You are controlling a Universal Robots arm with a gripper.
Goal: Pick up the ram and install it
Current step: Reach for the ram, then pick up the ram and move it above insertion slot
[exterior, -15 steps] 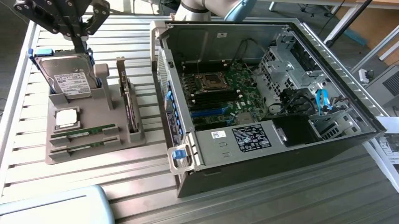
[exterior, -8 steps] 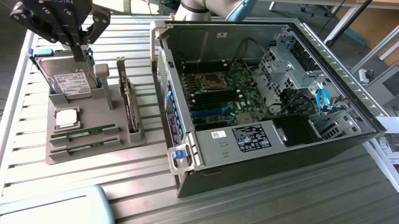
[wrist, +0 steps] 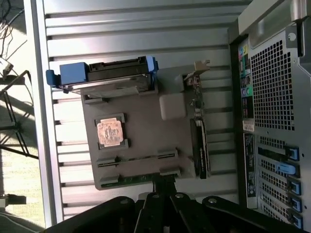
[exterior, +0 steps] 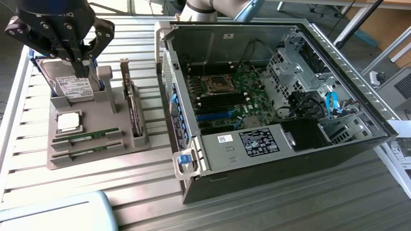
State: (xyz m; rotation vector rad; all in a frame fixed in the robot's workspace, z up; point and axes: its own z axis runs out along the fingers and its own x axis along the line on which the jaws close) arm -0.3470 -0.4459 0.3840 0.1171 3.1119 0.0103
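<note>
A slatted metal table (exterior: 128,180) carries everything. On it, toward the exterior view's right, lies a computer case (exterior: 224,48) with its side off, the green motherboard (exterior: 234,98) exposed inside. Beside the case, toward the exterior view's left, sits a grey holder tray (exterior: 103,118). The black gripper (exterior: 80,67) hangs above this tray, its jaws pressed together with nothing between them. At the tray's far end a hard drive (exterior: 74,84) in a blue frame stands in its slot. A dark card (exterior: 132,103) with a metal bracket stands on edge along the side nearest the case. The ram (exterior: 86,136) lies in a slot at the tray's near end, apart from the gripper, with a second ram stick (exterior: 86,151) just beside it. A square processor (exterior: 69,121) sits between the ram and the hard drive.
</note>
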